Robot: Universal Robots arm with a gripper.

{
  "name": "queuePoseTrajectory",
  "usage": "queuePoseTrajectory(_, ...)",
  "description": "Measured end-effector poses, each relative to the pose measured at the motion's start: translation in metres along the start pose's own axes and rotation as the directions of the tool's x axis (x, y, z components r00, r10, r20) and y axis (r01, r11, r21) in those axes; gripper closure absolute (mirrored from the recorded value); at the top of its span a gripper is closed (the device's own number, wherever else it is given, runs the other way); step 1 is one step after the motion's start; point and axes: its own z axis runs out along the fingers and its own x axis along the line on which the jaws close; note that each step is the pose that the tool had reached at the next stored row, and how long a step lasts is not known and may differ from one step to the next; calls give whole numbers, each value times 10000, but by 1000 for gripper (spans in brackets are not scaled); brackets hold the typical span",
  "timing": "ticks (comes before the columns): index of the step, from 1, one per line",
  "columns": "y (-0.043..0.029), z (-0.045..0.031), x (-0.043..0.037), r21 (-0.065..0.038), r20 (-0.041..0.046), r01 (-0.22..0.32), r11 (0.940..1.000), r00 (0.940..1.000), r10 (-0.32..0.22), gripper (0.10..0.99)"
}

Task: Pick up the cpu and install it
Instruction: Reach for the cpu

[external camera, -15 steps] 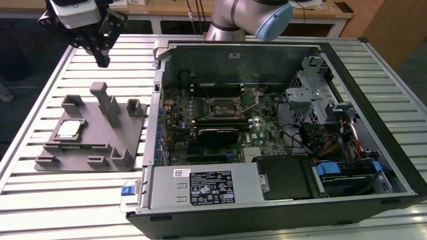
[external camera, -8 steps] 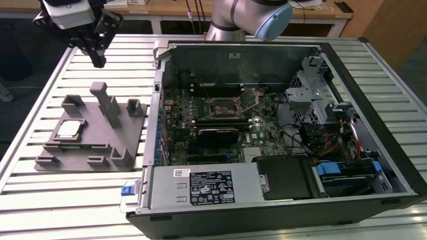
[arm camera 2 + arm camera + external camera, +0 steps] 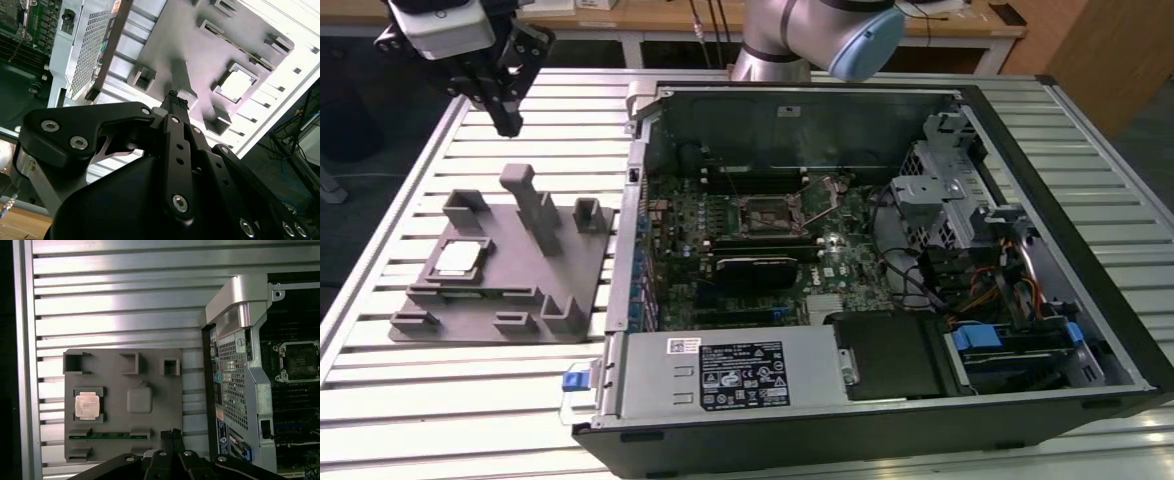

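The cpu (image 3: 458, 260) is a small silvery square chip lying flat in a recess of the grey plastic fixture (image 3: 507, 300) on the slatted table, at the exterior view's left. It also appears in both wrist views, cpu (image 3: 87, 404) and cpu (image 3: 236, 84). My gripper (image 3: 506, 122) hangs high above the fixture, well clear of the chip. Its black fingers (image 3: 172, 434) are pressed together with nothing between them, as the gripper (image 3: 173, 96) also shows. The open motherboard socket (image 3: 771, 212) sits inside the computer case.
The open computer case (image 3: 881, 400) fills the exterior view's right half, with its metal side wall (image 3: 235, 390) next to the fixture. Upright posts (image 3: 534, 205) rise from the fixture. A memory stick (image 3: 107, 436) lies in a fixture slot. The slatted table (image 3: 400, 400) extends around the fixture.
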Motion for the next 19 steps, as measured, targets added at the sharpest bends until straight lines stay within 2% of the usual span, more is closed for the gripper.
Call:
queuePoseTrajectory(11,-11,23,121,1,0,-12,10000,10000,12,980)
queuePoseTrajectory(19,-21,77,226,-1,2,-20,10000,10000,20,980)
